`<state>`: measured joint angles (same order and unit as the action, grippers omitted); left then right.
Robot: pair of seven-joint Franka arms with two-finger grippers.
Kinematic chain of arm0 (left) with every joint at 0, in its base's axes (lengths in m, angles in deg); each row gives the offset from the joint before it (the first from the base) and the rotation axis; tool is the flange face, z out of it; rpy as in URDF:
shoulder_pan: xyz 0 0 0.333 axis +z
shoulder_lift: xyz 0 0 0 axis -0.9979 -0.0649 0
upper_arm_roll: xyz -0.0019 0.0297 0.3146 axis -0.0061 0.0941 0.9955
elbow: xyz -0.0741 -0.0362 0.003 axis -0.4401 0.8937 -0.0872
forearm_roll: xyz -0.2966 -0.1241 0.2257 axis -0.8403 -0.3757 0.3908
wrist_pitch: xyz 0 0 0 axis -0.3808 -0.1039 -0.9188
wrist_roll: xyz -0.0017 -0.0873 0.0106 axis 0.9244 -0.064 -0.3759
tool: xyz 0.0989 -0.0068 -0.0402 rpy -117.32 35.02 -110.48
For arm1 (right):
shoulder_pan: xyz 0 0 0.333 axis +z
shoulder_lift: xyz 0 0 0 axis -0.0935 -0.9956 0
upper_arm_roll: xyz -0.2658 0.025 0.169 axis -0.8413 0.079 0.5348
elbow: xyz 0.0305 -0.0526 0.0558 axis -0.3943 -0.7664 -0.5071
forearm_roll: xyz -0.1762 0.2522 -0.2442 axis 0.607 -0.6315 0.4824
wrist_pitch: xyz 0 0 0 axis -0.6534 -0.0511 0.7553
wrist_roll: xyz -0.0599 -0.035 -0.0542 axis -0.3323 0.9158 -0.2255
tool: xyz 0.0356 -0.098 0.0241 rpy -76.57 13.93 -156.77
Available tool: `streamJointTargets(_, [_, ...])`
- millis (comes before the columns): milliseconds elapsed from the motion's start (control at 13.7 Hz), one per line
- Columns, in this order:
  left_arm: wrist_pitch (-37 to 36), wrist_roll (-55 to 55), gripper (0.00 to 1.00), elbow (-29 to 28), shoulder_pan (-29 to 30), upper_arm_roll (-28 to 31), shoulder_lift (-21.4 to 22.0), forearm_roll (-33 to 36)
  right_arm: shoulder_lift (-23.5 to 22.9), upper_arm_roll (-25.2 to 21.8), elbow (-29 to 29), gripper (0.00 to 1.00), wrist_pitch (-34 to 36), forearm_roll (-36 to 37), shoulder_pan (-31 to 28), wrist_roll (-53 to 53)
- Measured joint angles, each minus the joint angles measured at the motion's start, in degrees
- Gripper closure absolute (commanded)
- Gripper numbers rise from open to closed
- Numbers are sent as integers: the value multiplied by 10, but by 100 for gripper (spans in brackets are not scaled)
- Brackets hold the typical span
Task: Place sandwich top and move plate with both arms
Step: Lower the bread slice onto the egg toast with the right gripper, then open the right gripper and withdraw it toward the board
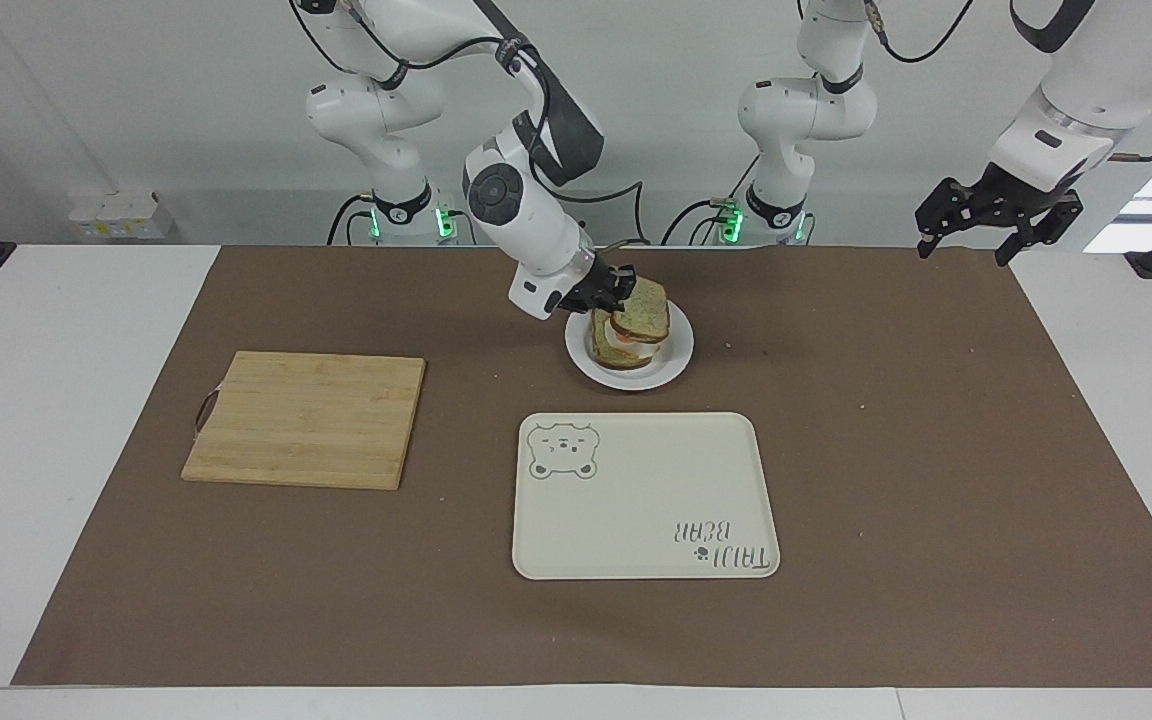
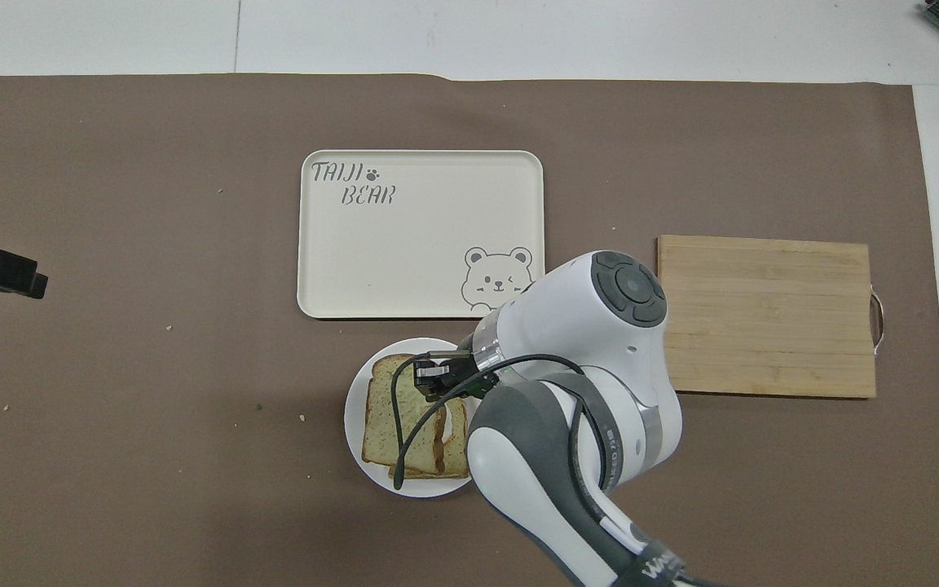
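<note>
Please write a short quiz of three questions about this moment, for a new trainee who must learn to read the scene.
1. True or false: the right gripper is shut on the sandwich top over the plate.
2. Which thing lies nearest to the plate? A) the cutting board B) the bear tray C) the left gripper
3. Fill in: the left gripper hangs ____ above the left arm's end of the table, holding nothing.

Key: 1 true; 2 B; 3 open.
</note>
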<state>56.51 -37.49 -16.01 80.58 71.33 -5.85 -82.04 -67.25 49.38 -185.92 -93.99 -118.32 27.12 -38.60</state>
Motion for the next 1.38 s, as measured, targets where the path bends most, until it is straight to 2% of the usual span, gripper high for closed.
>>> streamJointTargets(510, [0, 0, 0, 0, 0, 0, 0, 0, -26, 0, -13, 98, -55, 0, 4, 27])
streamJointTargets(583, [0, 0, 0, 0, 0, 0, 0, 0, -30, 0, -13, 59, -60, 0, 4, 28])
streamJointTargets(656, [0, 0, 0, 0, 0, 0, 0, 0, -32, -1, -13, 1, -60, 0, 4, 28])
streamJointTargets(1093, [0, 0, 0, 0, 0, 0, 0, 0, -34, -8, -4, 0, -65, 64, -4, 29])
streamJointTargets(1385, [0, 0, 0, 0, 0, 0, 0, 0, -25, -11, 18, 0, -66, 175, -22, 30])
